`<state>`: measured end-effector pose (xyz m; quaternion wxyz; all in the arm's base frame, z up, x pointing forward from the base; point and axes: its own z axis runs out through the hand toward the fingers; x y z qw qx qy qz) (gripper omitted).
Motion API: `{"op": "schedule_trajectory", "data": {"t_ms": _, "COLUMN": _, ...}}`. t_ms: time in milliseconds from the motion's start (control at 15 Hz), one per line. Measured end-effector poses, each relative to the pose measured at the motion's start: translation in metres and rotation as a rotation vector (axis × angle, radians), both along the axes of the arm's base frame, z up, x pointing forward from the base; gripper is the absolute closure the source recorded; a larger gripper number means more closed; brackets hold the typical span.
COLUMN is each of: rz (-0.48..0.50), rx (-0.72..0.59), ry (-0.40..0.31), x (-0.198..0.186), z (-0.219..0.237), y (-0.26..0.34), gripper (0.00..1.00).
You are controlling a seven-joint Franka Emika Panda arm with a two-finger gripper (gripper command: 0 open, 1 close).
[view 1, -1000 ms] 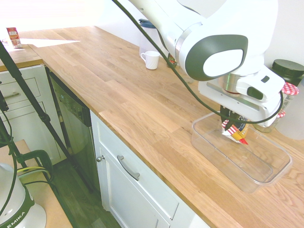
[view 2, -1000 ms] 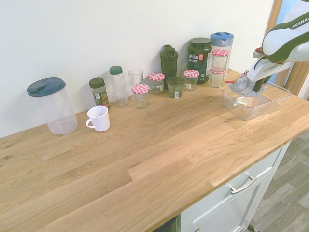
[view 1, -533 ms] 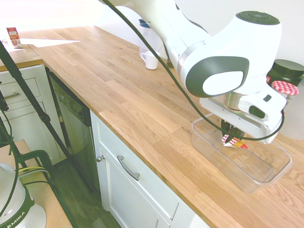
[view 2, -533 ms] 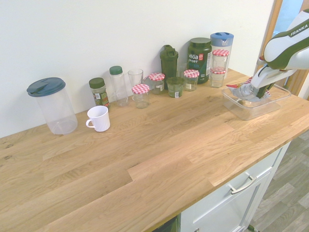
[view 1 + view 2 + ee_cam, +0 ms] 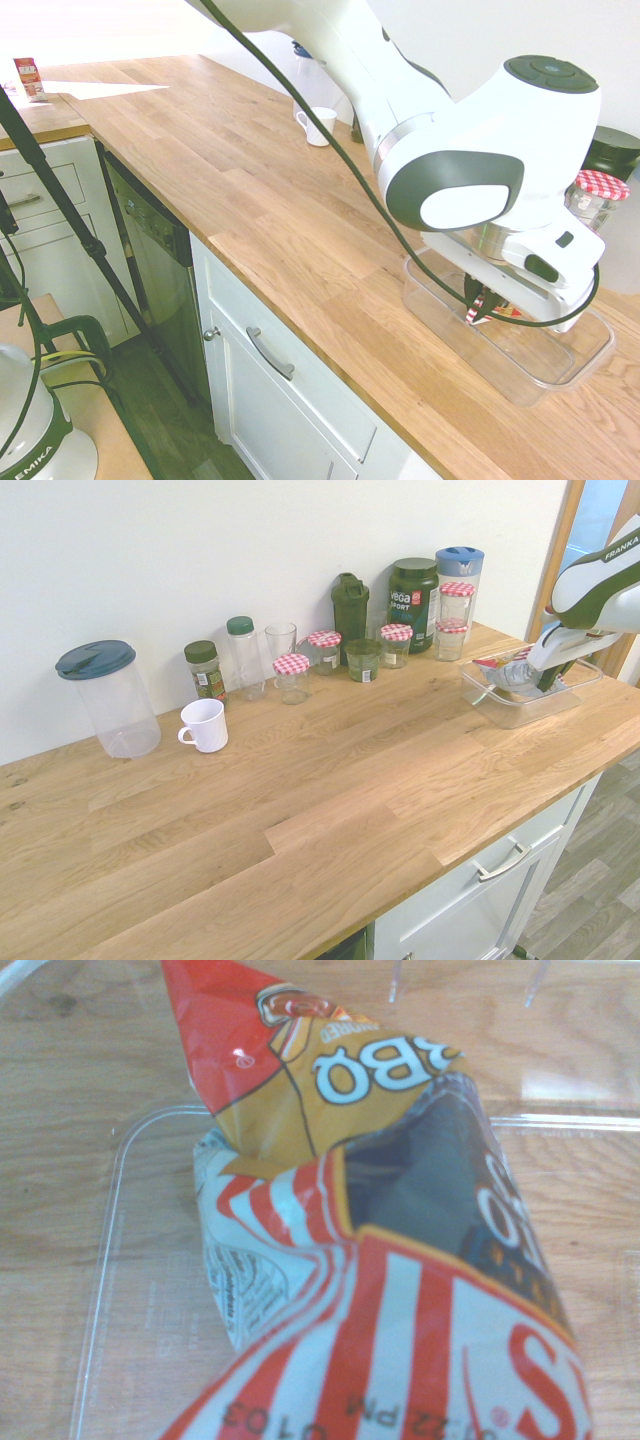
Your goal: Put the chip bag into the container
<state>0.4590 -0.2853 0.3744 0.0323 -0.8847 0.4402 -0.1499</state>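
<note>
Fingers (image 5: 478, 300): pressed together on the chip bag, pinching it
Chip bag (image 5: 512, 674): crinkled, red-and-white stripes, "BBQ" legible in wrist view; held within the container's outline; contact with its base cannot be told
Container (image 5: 512, 712): clear, shallow, on the wooden counter (image 5: 330, 810)
Mug (image 5: 205, 726): white, upright, between the lidded pitcher (image 5: 122, 705) and the row of jars
Stacked jars (image 5: 453, 620): red-checked lids, beside the dark tub (image 5: 413, 605)

it is a kitchen, with a wooden worktop (image 5: 290, 220) over white cabinets (image 5: 290, 380) and lidded jars (image 5: 292, 680) along the wall.
</note>
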Motion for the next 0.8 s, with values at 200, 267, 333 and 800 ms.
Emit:
{"op": "schedule_trajectory", "data": {"t_ms": 200, "rz": -0.001, "rx": -0.002, "ry": 0.003, "x": -0.002, "z": -0.002, "y": -0.003, "gripper": 0.0}}
{"op": "schedule_trajectory", "data": {"t_ms": 267, "rz": -0.002, "rx": -0.003, "ry": 0.001, "x": -0.002, "z": -0.002, "y": -0.004, "gripper": 0.0}}
{"op": "schedule_trajectory", "data": {"t_ms": 333, "rz": -0.003, "rx": -0.006, "ry": -0.004, "x": -0.003, "z": 0.001, "y": -0.005, "gripper": 0.0}}
{"op": "schedule_trajectory", "data": {"t_ms": 800, "rz": 0.002, "rx": -0.007, "ry": -0.121, "x": -0.043, "z": 0.075, "y": 0.005, "gripper": 0.0}}
